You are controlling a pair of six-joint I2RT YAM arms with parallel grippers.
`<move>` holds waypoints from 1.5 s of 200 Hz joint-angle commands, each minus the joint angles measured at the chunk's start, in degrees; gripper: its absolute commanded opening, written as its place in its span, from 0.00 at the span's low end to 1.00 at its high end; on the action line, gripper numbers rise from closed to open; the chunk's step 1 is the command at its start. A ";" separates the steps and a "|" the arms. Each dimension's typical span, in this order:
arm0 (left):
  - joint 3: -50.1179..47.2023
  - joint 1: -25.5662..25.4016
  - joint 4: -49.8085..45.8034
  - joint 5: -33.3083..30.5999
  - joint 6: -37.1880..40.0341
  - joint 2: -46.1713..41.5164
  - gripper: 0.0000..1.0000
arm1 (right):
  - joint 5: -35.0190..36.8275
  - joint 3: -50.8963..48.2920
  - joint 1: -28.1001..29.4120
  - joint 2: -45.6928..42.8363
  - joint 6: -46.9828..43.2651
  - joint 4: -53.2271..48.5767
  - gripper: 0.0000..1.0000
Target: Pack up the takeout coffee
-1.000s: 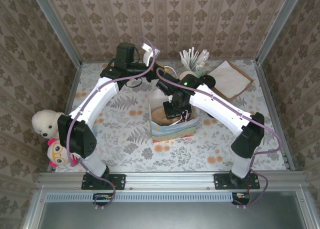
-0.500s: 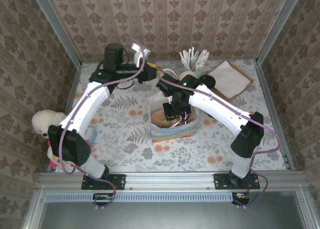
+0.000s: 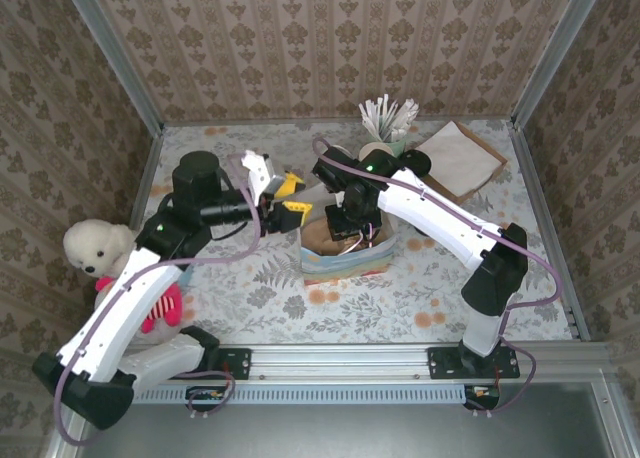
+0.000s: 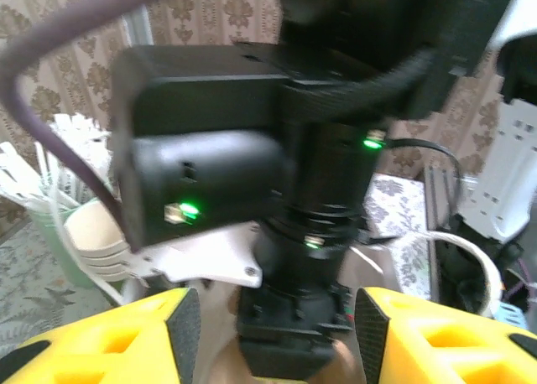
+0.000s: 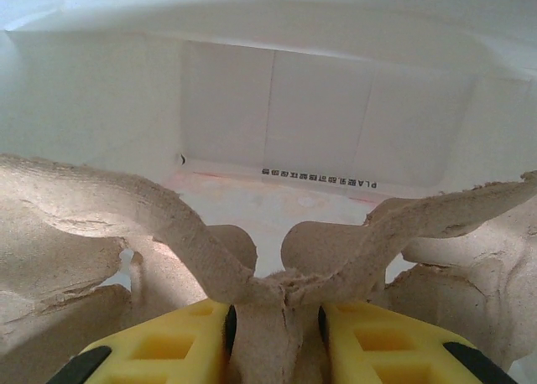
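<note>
Right tool [image 5: 277, 321] clamped, left tool [image 3: 292, 195] open, empty.
My right tool pinches the centre ridge of a brown moulded-pulp cup carrier [image 5: 92, 216] inside the pastel-striped paper bag [image 3: 345, 261] mid-tabletop; the left hangs beside it. I cannot tell where the black-lidded green coffee cup is.

Wallpaper [image 3: 330, 38]: beige, brown damask motifs
Tablecloth [image 3: 250, 278]: white, grey ferns, orange flowers
Bag [image 3: 345, 263]: pastel rainbow stripes
Cup carrier [image 5: 101, 225]: plain grey-brown
Left gripper [image 3: 293, 195], Right gripper [image 5: 273, 342]: yellow fingers
Arms [image 3: 440, 218]: white shells, black joints
Plush toy [image 3: 90, 248]: white
</note>
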 commanded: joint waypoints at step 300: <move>-1.28 -27.90 -1.05 -5.78 9.54 -0.26 0.28 | 2.39 -0.12 -0.09 0.50 2.33 0.78 0.30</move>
